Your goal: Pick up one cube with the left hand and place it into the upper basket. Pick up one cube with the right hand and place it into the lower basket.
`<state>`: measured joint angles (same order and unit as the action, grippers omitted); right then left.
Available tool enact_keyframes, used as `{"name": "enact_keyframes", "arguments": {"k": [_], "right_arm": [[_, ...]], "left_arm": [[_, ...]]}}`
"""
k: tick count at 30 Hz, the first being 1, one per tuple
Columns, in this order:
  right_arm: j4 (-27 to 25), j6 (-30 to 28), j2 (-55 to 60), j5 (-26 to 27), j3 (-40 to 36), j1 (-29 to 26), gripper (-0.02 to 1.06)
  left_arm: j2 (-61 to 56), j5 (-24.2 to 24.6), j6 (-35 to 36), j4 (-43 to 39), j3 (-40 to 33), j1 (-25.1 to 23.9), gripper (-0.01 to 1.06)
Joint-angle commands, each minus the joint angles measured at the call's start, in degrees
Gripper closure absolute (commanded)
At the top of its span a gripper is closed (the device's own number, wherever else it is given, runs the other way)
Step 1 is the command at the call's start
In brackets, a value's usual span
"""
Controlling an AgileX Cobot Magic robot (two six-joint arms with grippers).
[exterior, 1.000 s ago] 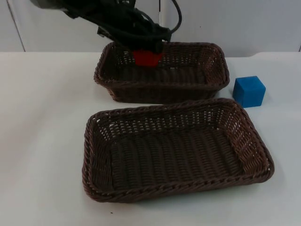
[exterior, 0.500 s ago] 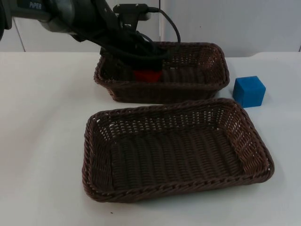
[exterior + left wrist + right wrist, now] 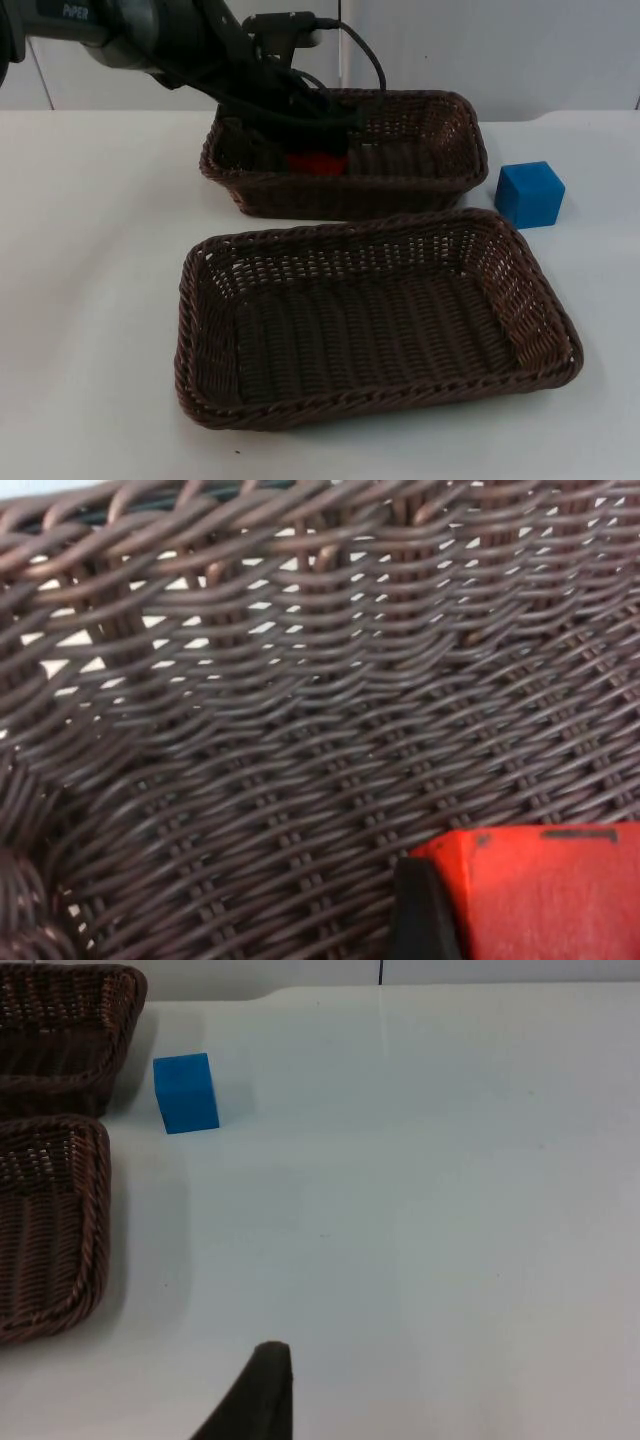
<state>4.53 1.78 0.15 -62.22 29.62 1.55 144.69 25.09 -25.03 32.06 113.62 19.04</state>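
Red cube (image 3: 317, 163) sits low in upper basket (image 3: 455, 105), left gripper (image 3: 322, 150) gripping it; blue cube (image 3: 530, 193), at three o'clock, waits for right gripper (image 3: 262, 1385), which is open and empty.

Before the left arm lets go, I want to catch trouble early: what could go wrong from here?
The left claw is deep inside the upper basket, holding the red cube low above the wicker floor. Pulling out, it could snag the weave and drag the basket.

The blue cube sits on the table close to the corners of the upper basket and the lower basket, so the waiting right claw has little room and may bump a rim.
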Motion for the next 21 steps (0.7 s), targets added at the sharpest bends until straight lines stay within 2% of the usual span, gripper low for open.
{"name": "enact_keyframes", "arguments": {"k": [1, 2, 3, 5, 7, 14, 21], "right_arm": [[0.15, -0.07, -0.15, 0.38, -0.10, -0.35, -0.01], [0.15, -0.07, -0.15, 0.38, -0.10, -0.35, -0.01], [0.15, -0.07, -0.15, 0.38, -0.10, -0.35, -0.01], [0.15, -0.07, -0.15, 0.38, -0.10, -0.35, -0.01], [0.15, -0.07, -0.15, 0.38, -0.10, -0.35, -0.01], [0.04, -0.07, -0.15, 0.38, -0.10, -0.35, -0.01], [0.04, -0.07, -0.15, 0.38, -0.10, -0.35, -0.01]], "left_arm": [[-0.75, 1.03, -0.18, 3.04, 0.37, 0.36, 0.28], [-0.75, 1.03, -0.18, 3.04, 0.37, 0.36, 0.28], [-1.43, 1.55, -0.18, 3.39, 0.37, 0.36, 0.20], [-2.96, 1.66, -0.18, 3.71, 0.37, 0.36, 0.11], [-4.80, 1.13, -0.18, 3.71, 0.37, 0.36, 0.08], [-12.98, 0.56, -0.18, 1.37, 0.37, 0.26, 0.08], [-19.76, 3.16, -0.18, -1.81, 0.37, 0.26, 0.08]]}}
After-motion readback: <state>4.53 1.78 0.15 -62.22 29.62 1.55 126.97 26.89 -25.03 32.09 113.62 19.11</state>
